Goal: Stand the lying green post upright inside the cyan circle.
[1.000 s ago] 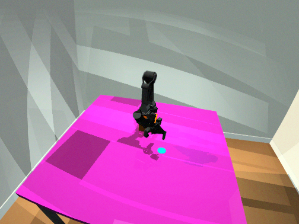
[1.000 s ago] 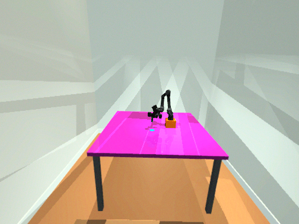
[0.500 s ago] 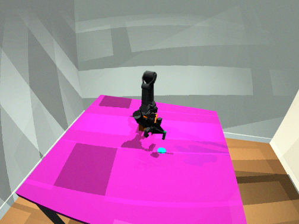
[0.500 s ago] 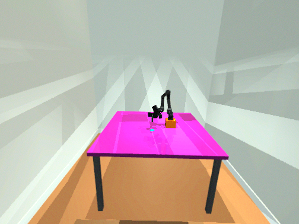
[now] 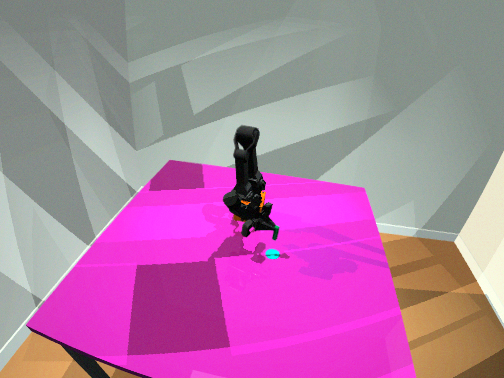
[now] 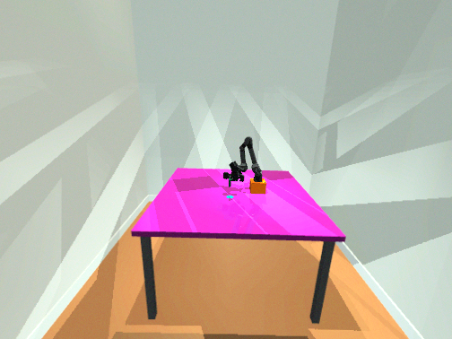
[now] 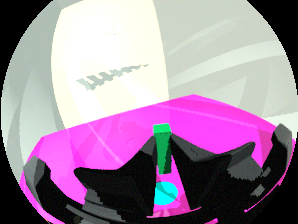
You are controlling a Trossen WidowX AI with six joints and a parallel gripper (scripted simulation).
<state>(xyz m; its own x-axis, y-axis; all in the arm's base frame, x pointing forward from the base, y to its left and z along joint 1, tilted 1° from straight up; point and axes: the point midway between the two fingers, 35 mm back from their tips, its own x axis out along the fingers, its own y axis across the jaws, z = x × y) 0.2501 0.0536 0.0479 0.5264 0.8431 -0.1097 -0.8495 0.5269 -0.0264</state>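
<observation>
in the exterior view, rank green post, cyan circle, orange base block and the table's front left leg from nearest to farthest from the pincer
1. green post: gripped in the pincer.
2. cyan circle: on the tabletop just below.
3. orange base block: off to the right, at the arm's foot.
4. front left leg: under the table's near corner.
</observation>
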